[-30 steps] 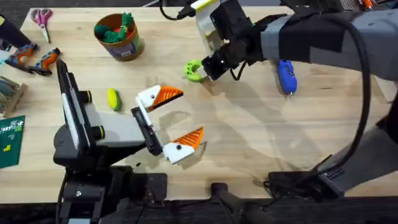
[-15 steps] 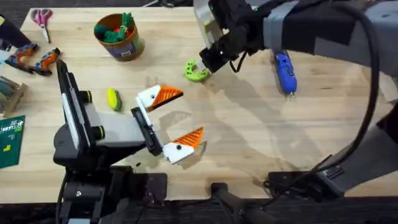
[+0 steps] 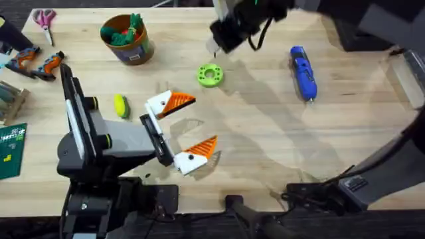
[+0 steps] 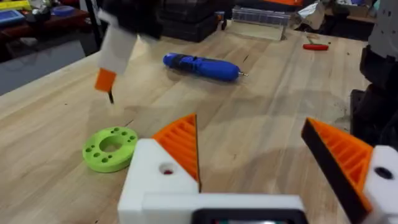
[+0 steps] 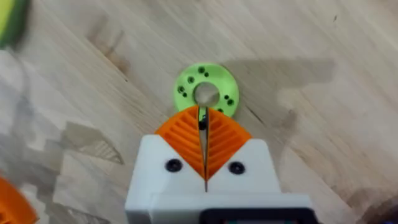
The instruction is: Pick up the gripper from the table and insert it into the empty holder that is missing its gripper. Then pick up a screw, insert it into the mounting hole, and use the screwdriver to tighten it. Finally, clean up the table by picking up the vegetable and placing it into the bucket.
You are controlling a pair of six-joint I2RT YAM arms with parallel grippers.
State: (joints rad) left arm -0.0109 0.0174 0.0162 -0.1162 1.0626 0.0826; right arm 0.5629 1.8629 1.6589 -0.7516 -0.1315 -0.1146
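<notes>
Fingers (image 5: 203,124) of raised right arm pinched on dark screw (image 5: 202,119) (apparently), above green disc (image 5: 206,91).

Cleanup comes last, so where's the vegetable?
In the overhead view the vegetable lies left of centre, beside the left arm, below the bucket.

A lime-green ring disc (image 3: 210,75) is laid flat mid-table. Pink scissors (image 3: 45,18) are seen at the far left corner, orange-handled pliers (image 3: 36,64) nearer, and a green board (image 3: 11,150) at the left edge.
</notes>
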